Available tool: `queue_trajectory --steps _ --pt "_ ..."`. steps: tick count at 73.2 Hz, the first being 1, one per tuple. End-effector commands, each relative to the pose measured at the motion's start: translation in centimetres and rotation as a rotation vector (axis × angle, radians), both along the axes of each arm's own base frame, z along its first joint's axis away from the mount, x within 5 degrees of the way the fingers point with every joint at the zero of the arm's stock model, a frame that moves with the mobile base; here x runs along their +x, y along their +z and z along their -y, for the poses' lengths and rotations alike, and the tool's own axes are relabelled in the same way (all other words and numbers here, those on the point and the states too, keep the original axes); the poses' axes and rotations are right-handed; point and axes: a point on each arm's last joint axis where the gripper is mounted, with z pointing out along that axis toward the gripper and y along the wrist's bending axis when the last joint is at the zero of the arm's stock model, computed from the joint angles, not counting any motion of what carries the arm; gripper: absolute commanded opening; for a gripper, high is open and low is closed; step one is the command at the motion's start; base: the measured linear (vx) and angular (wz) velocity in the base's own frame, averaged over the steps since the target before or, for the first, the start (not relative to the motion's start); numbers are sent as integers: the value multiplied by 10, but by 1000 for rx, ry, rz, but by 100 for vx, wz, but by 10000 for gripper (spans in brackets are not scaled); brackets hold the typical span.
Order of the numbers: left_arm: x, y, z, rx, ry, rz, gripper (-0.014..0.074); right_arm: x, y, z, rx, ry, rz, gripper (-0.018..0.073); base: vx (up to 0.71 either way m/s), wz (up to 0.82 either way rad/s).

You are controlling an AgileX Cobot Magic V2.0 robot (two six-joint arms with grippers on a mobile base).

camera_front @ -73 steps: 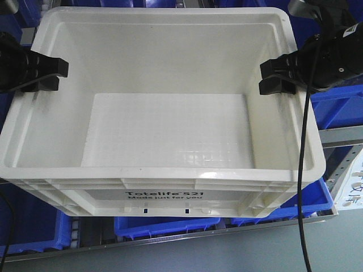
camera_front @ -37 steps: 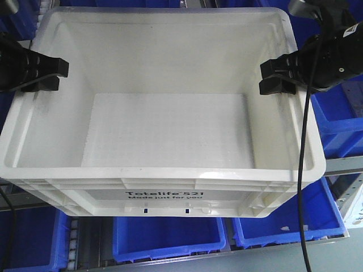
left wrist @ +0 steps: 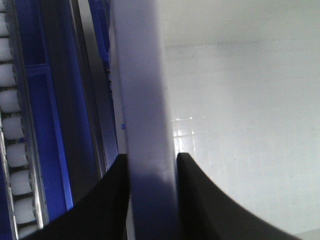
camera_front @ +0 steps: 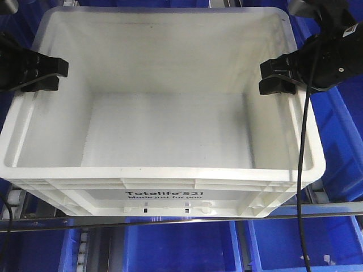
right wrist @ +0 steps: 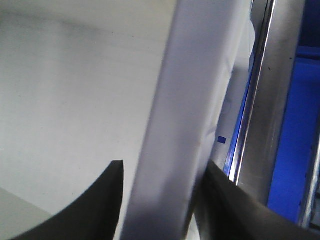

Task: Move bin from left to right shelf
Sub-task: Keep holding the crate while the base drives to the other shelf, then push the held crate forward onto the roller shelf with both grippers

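Wrist views: left gripper [left wrist: 152,157] and right gripper [right wrist: 164,164] jaws apparently clamp bin [camera_front: 170,136] rims.

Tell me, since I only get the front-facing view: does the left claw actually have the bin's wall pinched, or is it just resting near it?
Observer: Pinched. The left wrist view shows the left claw straddling the bin rim, one finger inside and one outside, both against it.
Operator: And the right side?
Observer: Same in the right wrist view: the right claw has the rim between its fingers.
Operator: What sits just outside that right wall?
Observer: A metal rail runs close alongside it.
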Motion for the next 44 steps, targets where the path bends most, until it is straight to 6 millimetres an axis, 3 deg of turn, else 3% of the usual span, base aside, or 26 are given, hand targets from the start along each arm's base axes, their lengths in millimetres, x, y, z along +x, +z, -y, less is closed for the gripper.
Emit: queue_trajectory --steps 1,44 --pt "-2 31 -1 -22 5 186 -6 -7 31 0 34 19 145 -5 12 10" --pt "-2 31 -1 -23 5 186 -6 -7 31 0 34 19 145 -5 4 4"
